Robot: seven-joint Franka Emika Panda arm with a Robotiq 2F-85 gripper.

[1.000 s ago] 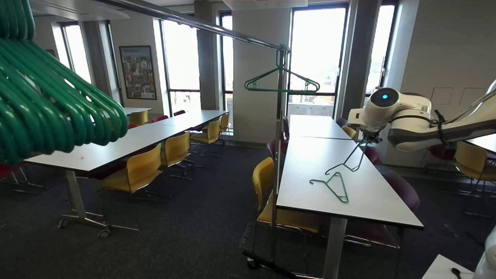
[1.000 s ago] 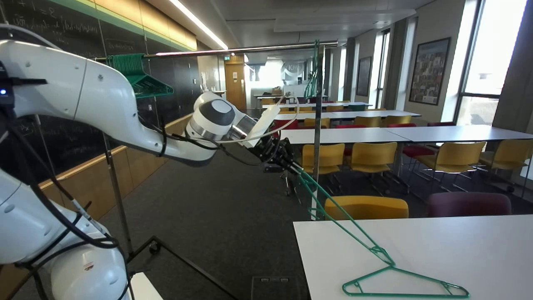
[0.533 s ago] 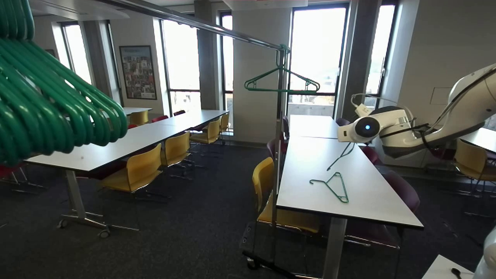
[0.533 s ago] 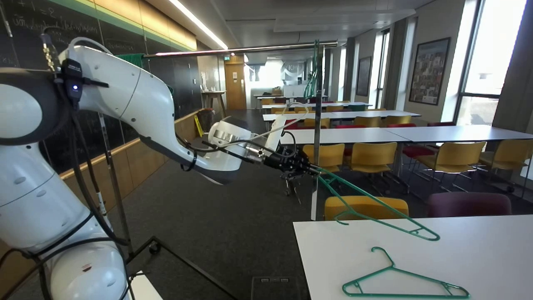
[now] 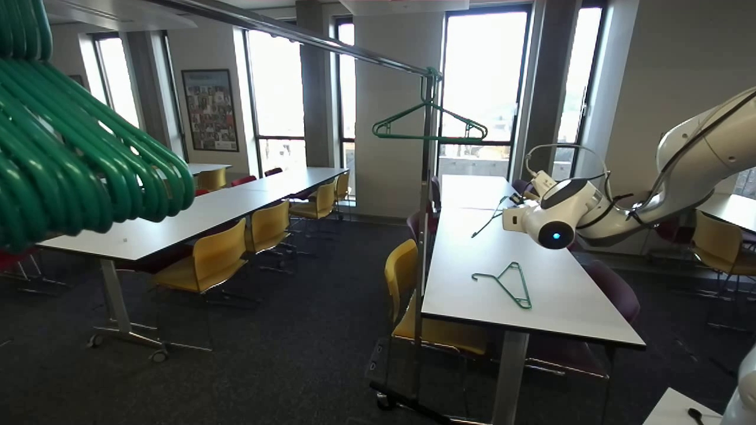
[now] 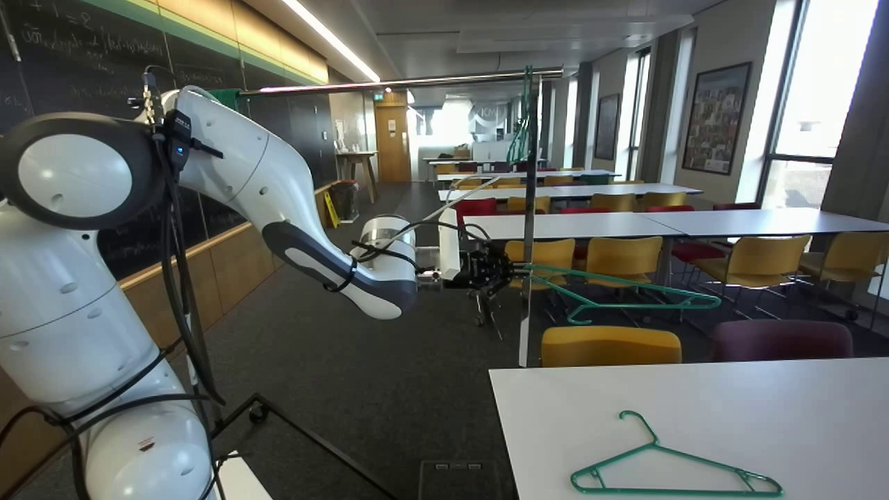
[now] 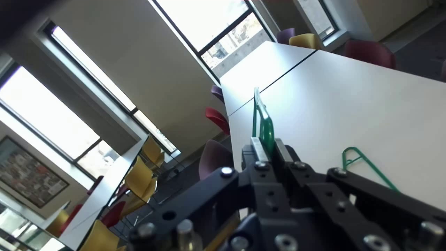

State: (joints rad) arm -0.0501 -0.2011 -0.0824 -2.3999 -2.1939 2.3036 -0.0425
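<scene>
My gripper (image 7: 269, 148) is shut on one end of a green plastic hanger (image 7: 267, 130); its two metal-faced pads (image 7: 259, 150) press on either side. In an exterior view the held hanger (image 6: 625, 305) sticks out nearly level from the gripper (image 6: 524, 271), its hook low, above chair height. In another exterior view this hanger (image 5: 487, 224) shows edge-on over the table, and the wrist hides part of the gripper. A second green hanger lies flat on the white table (image 6: 799, 410), visible as a hanger (image 6: 674, 492) below the held one and as a hanger (image 5: 524, 285).
A metal clothes rack has a rail (image 6: 417, 81) and an upright post (image 6: 532, 208) close by the gripper in that view. Green hangers (image 5: 431, 139) hang at one rail end, a dense bunch (image 5: 88, 165) at the other. Yellow (image 6: 611, 346) and purple chairs (image 6: 781, 342) border the table.
The arm has swung the gripper from slanting down to about level. The held hanger has risen away from the tabletop and turned. The lying hanger has stayed put.
</scene>
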